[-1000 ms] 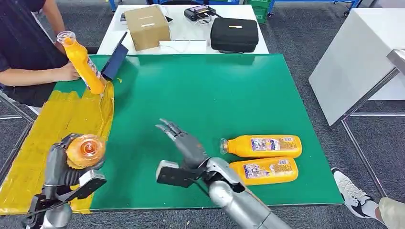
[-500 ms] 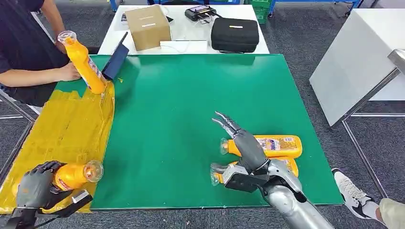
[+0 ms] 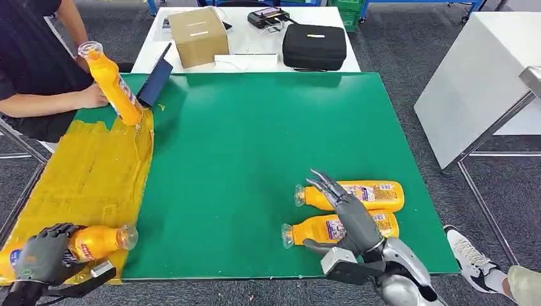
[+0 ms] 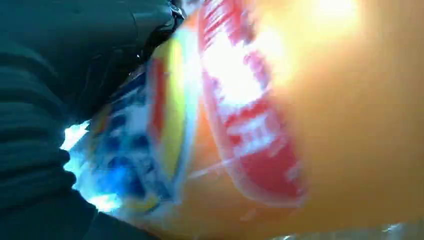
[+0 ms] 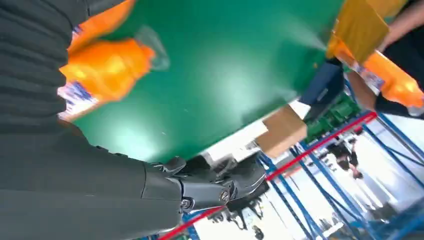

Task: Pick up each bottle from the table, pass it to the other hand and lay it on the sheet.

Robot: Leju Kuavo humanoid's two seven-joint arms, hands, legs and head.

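Note:
My left hand (image 3: pixel 39 260) grips an orange bottle (image 3: pixel 97 241) that lies on its side at the near corner of the yellow sheet (image 3: pixel 89 172), cap toward the green mat (image 3: pixel 255 140). The left wrist view has its label (image 4: pixel 250 125) close against my left hand (image 4: pixel 40 140). Two more orange bottles lie side by side at the near right, one farther (image 3: pixel 367 194) and one nearer (image 3: pixel 316 228). My right hand (image 3: pixel 349 218) is over them, fingers spread, holding nothing. In the right wrist view a bottle (image 5: pixel 107 67) lies beside my right hand (image 5: pixel 100 190).
A person is at the far left, and another orange bottle (image 3: pixel 113 83) stands upright at the sheet's far edge, beside a dark tablet (image 3: pixel 154 81). A cardboard box (image 3: pixel 196 35) and a black case (image 3: pixel 313 46) sit on the white table behind. Another white table (image 3: pixel 478 76) stands to the right.
My left hand has come down and tipped its bottle from raised to lying on the sheet. My right hand has swung right, from mid-mat to over the two bottles.

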